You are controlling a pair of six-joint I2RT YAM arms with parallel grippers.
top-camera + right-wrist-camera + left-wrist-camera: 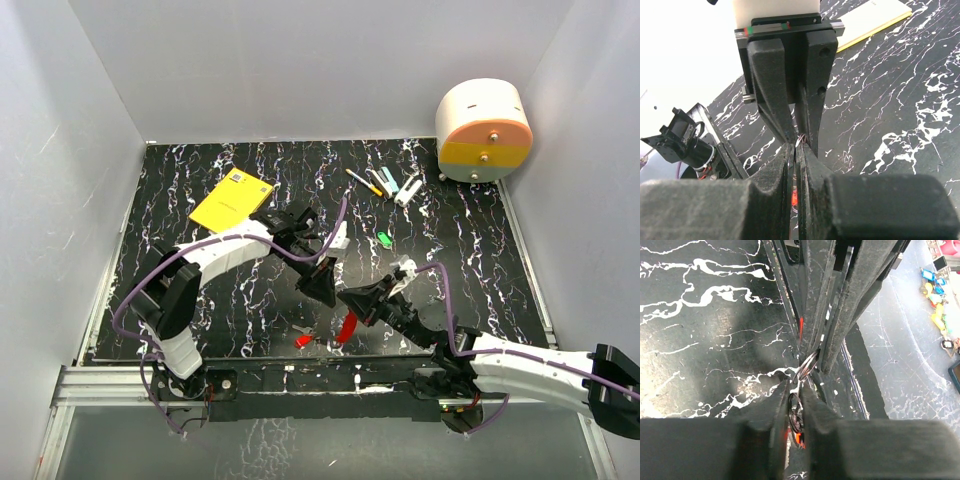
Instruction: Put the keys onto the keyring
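In the top view my left gripper (322, 288) and right gripper (353, 302) meet tip to tip over the near middle of the black marbled table (200, 300). The left gripper (796, 390) is slightly open at the thin metal keyring (808, 364), which also shows in the right wrist view (801, 140). The right gripper (795, 150) is shut on the keyring too, and a red key (347, 327) hangs below its fingers. Another red and silver key (305, 340) lies on the table near the front edge.
A yellow notebook (232, 198) lies at the back left. Pens and markers (385, 183) and a small green piece (384, 238) lie at the back right. A white, orange and yellow drum (484, 130) stands in the far right corner. White walls enclose the table.
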